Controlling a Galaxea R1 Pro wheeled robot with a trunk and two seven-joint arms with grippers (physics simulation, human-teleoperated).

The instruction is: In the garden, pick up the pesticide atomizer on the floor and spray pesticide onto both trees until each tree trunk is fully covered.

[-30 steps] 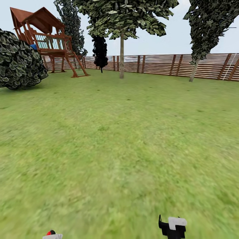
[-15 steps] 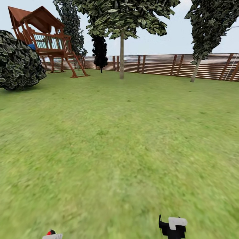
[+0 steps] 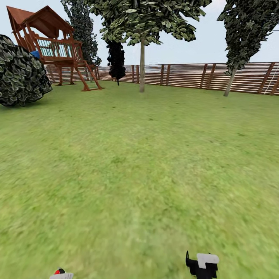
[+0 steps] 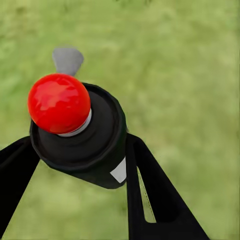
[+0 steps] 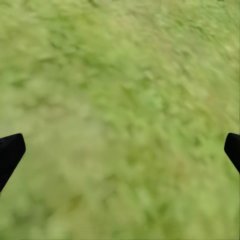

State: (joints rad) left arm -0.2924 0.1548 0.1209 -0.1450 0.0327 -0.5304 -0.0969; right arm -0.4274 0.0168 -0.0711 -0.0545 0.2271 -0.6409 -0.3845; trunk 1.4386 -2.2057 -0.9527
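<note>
the atomizer (image 4: 80, 130) was clamped between the two black fingers (image 4: 150, 195) of the left gripper (image 4: 75, 165), cap and red knob turned toward the wrist camera, so that it could be carried upright over the grass (image 3: 139, 162). in the head view its cap (image 3: 61, 275) sat low at the left edge. the right gripper (image 5: 120, 150) was spread wide and held nothing, its tips far apart above the lawn. the nearer tree trunk (image 3: 142, 64) stood well ahead by the fence (image 3: 186, 75), the second trunk (image 3: 229, 83) to its right; spraying was judged not yet possible from there.

Wooden playhouse (image 3: 50, 46), dark round bush (image 3: 21, 73), black cypress (image 3: 116, 60)
</note>
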